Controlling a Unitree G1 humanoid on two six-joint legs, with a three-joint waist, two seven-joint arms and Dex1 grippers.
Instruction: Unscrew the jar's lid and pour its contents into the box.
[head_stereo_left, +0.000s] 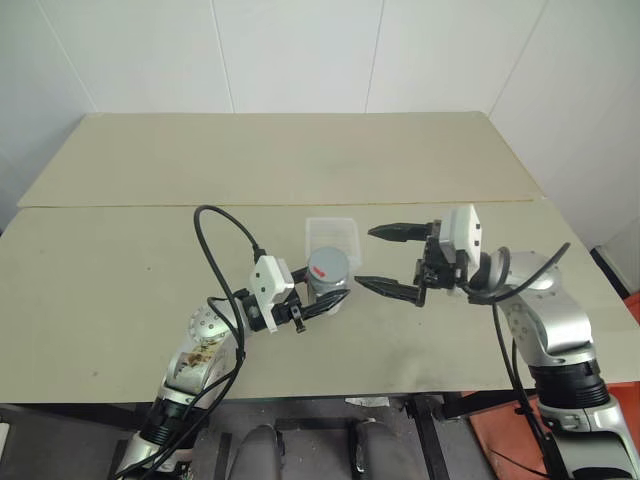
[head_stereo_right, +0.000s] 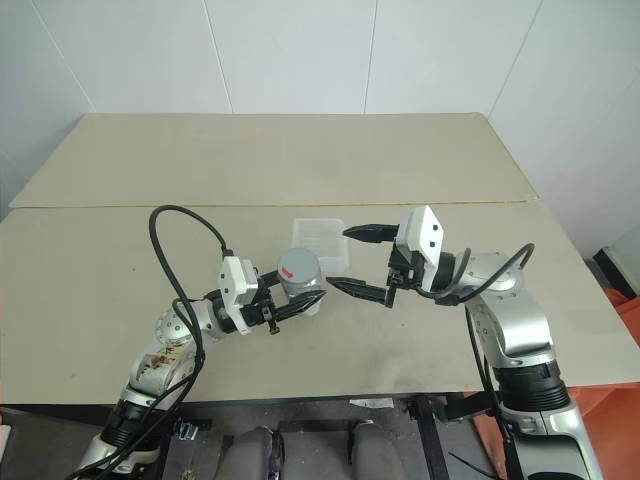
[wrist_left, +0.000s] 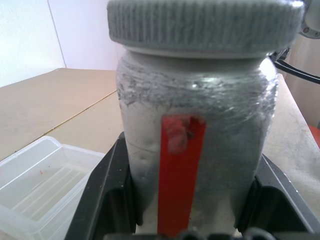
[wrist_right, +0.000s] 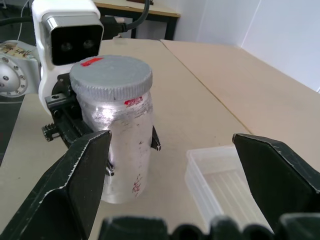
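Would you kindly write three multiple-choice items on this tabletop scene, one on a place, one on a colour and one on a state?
1. Where is the box relative to the jar?
A. On the table just beyond the jar
B. Stacked on top of the jar
C. Between the right gripper's fingers

2. What colour is the mark on top of the lid?
A. Blue
B. Red
C. Green

3. How does the lid stand?
A. Lying in the box
B. Held in the right gripper
C. On the jar

Answers:
1. A: the head views show the box resting on the table past the jar.
2. B: a red streak shows on the grey lid.
3. C: the lid caps the jar, which the left gripper clamps, while the right gripper stands open beside it, holding nothing.
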